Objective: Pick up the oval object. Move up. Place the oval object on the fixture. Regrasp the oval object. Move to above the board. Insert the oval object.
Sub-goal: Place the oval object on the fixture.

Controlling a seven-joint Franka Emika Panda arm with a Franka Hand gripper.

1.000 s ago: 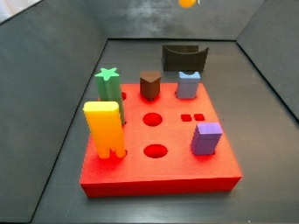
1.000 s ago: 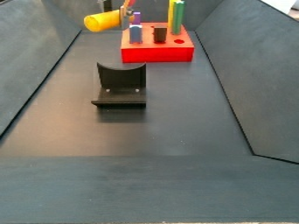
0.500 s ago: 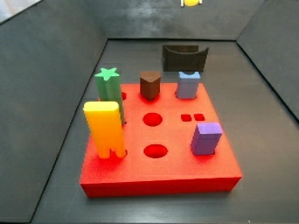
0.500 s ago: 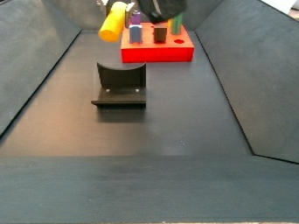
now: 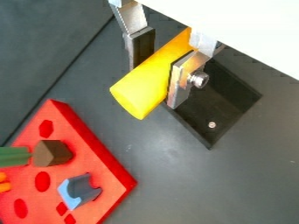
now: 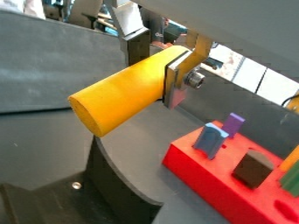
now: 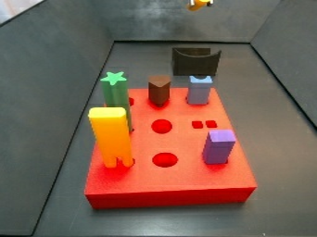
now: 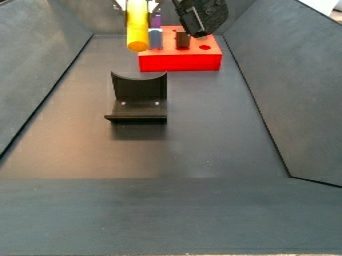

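Note:
My gripper (image 5: pixel 159 63) is shut on the oval object (image 5: pixel 149 77), a smooth yellow-orange peg clamped across its width between the silver fingers (image 5: pixel 184 77). Most of the peg's length sticks out past the fingers. In a side view the oval object (image 8: pixel 136 25) hangs nearly upright in the air, above and behind the fixture (image 8: pixel 136 97). In both wrist views the dark fixture (image 5: pixel 219 102) lies beneath the held peg. The red board (image 7: pixel 186 180) lies flat on the floor, and the oval object (image 7: pixel 199 3) shows only at the picture's top edge, over the fixture (image 7: pixel 196 61).
On the board stand a tall yellow two-legged block (image 7: pixel 111 134), a green star peg (image 7: pixel 115 81), a brown peg (image 7: pixel 158 90), a blue peg (image 7: pixel 199 90) and a purple peg (image 7: pixel 221 146). Grey sloping walls (image 8: pixel 287 90) close in the floor.
The held peg has swung from lying level to nearly upright in the side view, and the wrist has turned. Board and fixture have not moved.

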